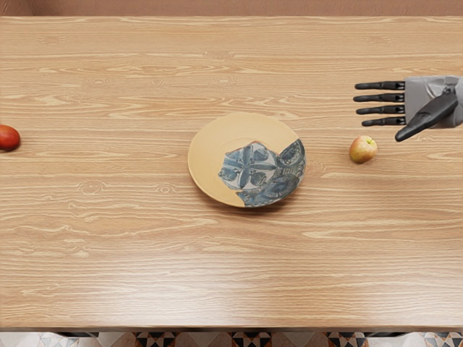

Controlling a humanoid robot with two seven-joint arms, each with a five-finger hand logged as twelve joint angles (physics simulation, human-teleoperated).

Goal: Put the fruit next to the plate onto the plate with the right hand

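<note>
Here, the robot's right hand [416, 103] hangs at the right side of the table, its four dark fingers [380, 97] held straight and slightly apart, pointing toward the table's middle. The thumb slants beneath them, and the hand grips nothing. How high it is above the wood cannot be told from this angle.

Near the fingertips on their near side, but not touching them, a small yellow-red apple [363, 149] sits on the bare wooden table [145, 253]. It looks firm, round and light enough for a five-finger hand. Its smooth skin could slip, and it would probably roll if nudged from one side. The safest hold seems to be across its widest part, thumb on one side and fingers opposite, closing from above.

Further left, apart from the apple, a tan plate [217, 144] with a blue-grey pattern lies at the table's centre with nothing on it. At the far left edge, well apart from the plate, a red fruit [7, 137] is partly cut off by the frame. The left arm does not show.
</note>
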